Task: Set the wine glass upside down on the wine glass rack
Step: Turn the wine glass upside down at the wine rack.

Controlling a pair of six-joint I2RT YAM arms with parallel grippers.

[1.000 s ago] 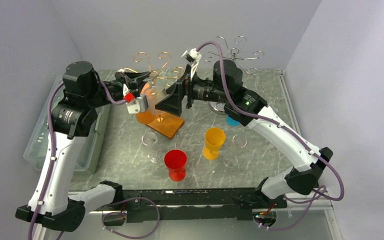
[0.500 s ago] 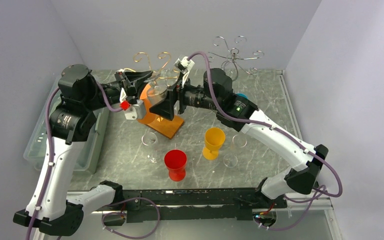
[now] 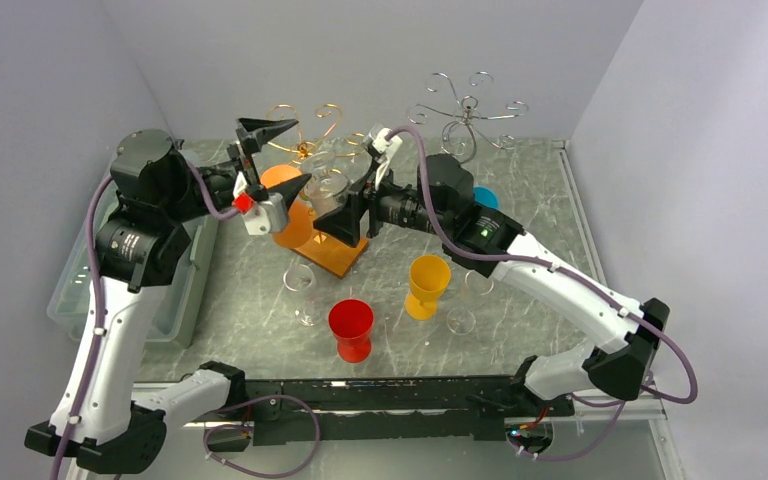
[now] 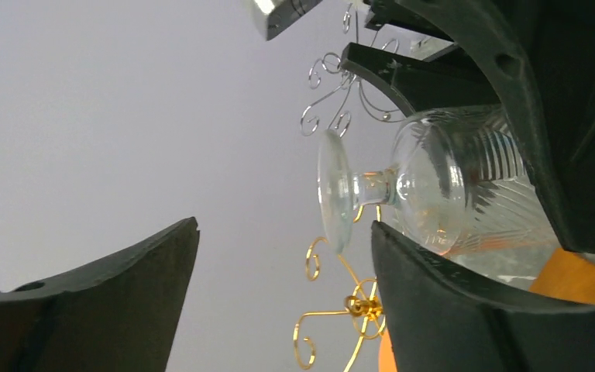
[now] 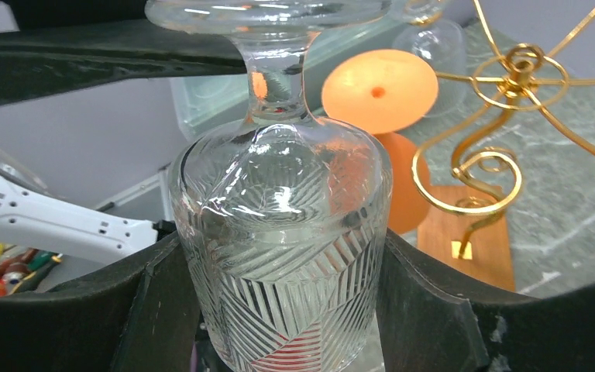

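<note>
Gripping clear wine glass (image 5: 279, 201) with right gripper (image 5: 287, 325); left gripper (image 3: 300, 150) released. Could clip foot on gold rack (image 5: 511, 70), lose hold.

My left claw (image 4: 285, 225) has bare air between its spread fingers, with the wine glass (image 4: 441, 186) foot just beside one. My right claw (image 5: 275, 256) blocks the bowl side, and the gold rack (image 4: 356, 306) and orange glass (image 3: 285, 228) crowd close by.

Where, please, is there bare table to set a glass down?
Bare table lies front-left, between the plastic bin and the standing clear glass, and far right beside the silver rack. The middle is crowded around the gold rack.
</note>
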